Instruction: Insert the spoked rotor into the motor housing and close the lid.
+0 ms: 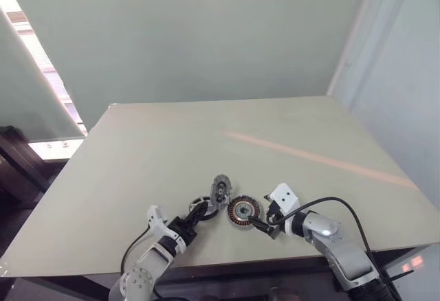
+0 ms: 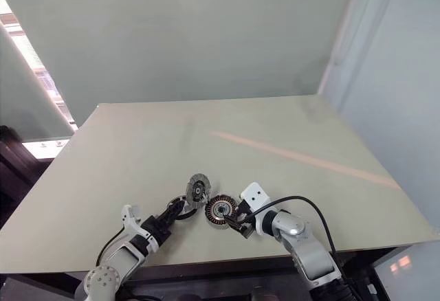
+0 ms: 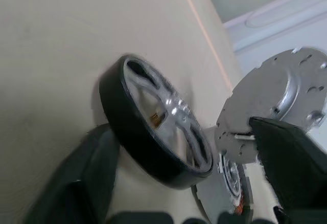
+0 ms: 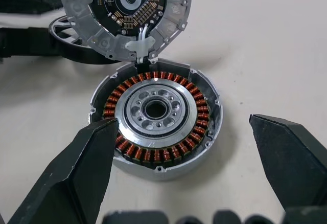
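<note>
Since the container matters most here: the round silver-walled motor housing [image 4: 168,169] lies flat on the pale beige matte table [image 1: 172,143], close to its near edge. Inside is a full ring of copper-coloured wire windings. They wrap around a brushed silver centre plate that has a circle of small holes and a dark bore in the middle. Nothing else is sitting in it.

The spoked rotor [image 3: 158,127] is out on the table just left of the housing. It's a thick black outer ring around shiny silver spokes, with glare coming off the metal.

The lid, a grey metal disc with a notched rim [image 4: 125,9], stands up on edge at the far side of the housing. Its inner face is turned toward the housing and shows a dark circuit board with copper-coloured pads and a pale centre ring. A small whitish tab sits where it meets the housing rim. Its back is plain dull grey metal.

The left gripper [image 1: 196,213] has its black fingers spread with the rotor between them. One finger is right at the black rim and the other is off it, so it isn't clamped. The right gripper [image 4: 181,121] is spread wide with a chunky black finger on each side of the housing, and it's holding nothing.
</note>
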`<control>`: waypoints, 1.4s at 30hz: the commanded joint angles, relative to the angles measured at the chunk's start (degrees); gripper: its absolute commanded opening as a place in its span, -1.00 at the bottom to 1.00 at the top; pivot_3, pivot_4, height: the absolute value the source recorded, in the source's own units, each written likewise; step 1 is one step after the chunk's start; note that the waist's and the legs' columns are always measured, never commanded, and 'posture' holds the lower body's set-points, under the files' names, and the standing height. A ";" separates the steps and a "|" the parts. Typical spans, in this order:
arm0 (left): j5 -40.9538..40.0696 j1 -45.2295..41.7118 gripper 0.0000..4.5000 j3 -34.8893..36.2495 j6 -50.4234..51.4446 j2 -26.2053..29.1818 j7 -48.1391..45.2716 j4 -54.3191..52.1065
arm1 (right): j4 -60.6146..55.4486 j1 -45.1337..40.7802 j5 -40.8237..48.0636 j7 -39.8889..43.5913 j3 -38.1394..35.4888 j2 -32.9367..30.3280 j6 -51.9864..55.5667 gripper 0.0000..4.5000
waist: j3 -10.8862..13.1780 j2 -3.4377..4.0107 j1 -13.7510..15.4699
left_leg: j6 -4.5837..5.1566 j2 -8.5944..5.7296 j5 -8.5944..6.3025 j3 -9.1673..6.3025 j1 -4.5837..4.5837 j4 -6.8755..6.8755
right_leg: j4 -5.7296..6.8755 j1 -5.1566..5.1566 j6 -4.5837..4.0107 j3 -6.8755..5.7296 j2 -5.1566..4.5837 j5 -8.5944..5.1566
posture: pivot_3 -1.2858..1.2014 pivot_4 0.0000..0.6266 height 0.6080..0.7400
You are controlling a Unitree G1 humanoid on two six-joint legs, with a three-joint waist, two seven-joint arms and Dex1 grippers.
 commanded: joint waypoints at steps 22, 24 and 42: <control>-8.13 1.65 -0.85 6.98 -4.23 -1.56 -0.23 -1.95 | -3.42 0.67 -0.15 -0.29 0.28 -0.34 -0.18 1.00 | 0.00 -0.11 -0.02 | 0.00 0.03 -0.01 0.01 -0.02 -0.06 | -0.02 -0.06 -0.08 0.01 0.01 -0.05 | 0.03 -1.00 1.00; -11.05 3.13 -0.85 8.08 -2.96 -0.91 -0.63 -4.41 | -3.37 0.63 -0.08 -0.17 0.14 -0.52 -0.25 1.00 | 0.00 -0.17 -0.02 | 0.00 0.03 -0.01 0.01 -0.04 -0.05 | -0.04 -0.07 -0.08 0.01 0.00 -0.05 | 0.03 -1.00 1.00; -39.89 12.53 -0.85 0.81 2.99 1.88 9.60 -33.85 | 0.26 1.46 0.46 1.19 -2.06 -3.24 -1.50 1.00 | 0.28 -0.61 0.01 | -0.03 0.03 -0.02 -0.02 -0.03 -0.04 | -0.07 -0.01 -0.13 -0.05 -0.09 -0.08 | 0.03 -1.00 1.00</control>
